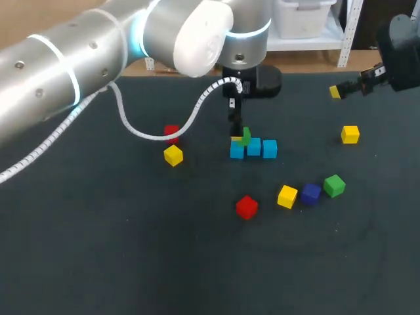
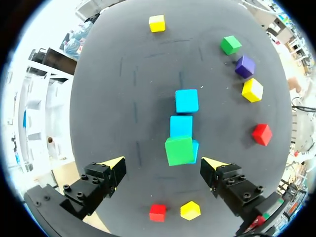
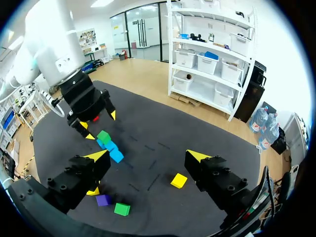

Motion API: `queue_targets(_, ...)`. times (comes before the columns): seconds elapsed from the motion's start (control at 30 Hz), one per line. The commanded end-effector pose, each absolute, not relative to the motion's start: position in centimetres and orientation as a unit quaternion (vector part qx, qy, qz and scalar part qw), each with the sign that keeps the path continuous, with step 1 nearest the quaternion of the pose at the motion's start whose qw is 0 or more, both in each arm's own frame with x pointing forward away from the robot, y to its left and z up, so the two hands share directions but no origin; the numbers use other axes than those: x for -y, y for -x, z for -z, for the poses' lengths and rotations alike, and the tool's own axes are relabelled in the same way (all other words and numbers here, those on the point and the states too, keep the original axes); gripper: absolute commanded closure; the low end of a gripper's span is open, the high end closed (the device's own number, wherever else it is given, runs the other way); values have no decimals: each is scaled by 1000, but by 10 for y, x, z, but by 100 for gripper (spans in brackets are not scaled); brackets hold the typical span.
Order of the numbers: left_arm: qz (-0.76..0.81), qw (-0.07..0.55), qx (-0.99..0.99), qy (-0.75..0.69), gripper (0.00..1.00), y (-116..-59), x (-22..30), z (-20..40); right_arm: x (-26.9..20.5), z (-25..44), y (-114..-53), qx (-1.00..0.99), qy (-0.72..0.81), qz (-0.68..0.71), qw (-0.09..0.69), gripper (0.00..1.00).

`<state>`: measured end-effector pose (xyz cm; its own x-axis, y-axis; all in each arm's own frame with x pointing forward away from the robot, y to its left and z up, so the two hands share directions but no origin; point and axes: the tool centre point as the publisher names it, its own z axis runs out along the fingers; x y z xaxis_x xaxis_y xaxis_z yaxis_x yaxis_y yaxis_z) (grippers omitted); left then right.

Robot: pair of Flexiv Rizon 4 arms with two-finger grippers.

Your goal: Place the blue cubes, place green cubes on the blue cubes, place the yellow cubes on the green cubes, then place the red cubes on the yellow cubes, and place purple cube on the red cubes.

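**A:** Where is the green cube [image 1: 245, 136] at this moment?

**B:** In the head view it sits just right of the frame's middle. It is on the left end of the row of three blue cubes [image 1: 253, 148]. It seems turned a little against the blue one under it.

**A:** And the left jaws, do they hold it?

**B:** No. The left jaws are spread wide directly above it, with one yellow tip on each side, and they touch nothing. I judge the cube is released.

**A:** Why are the blue cubes in a row?

**B:** They are the base layer on the worktop [image 1: 98, 249], set close together so that the next colours can rest across them.

**A:** What remains?

**B:** Most of the task. The second green cube [image 1: 334, 186] lies at the lower right, beside the purple cube [image 1: 311, 193] and a yellow cube [image 1: 287, 196]. A red cube [image 1: 247, 207] is below the row.

**A:** And the right jaws?

**B:** They are also wide open and empty, at the upper right of the frame and well apart from the row. I suppose they are kept there to leave room for the left arm.
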<state>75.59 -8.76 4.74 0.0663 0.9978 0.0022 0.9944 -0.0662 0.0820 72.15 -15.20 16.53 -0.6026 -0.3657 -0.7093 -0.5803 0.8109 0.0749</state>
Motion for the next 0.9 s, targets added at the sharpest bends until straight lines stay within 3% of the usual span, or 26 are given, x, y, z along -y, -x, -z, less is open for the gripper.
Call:
queue_targets(0.03,-8,14,-681,-732,0,-754,89,-48,151,-165,-720,-883,266,-147,358,0)
queue_targets(0.9,6,7,-704,-710,0,-739,95,0,151,-165,-720,-883,266,-147,358,0)
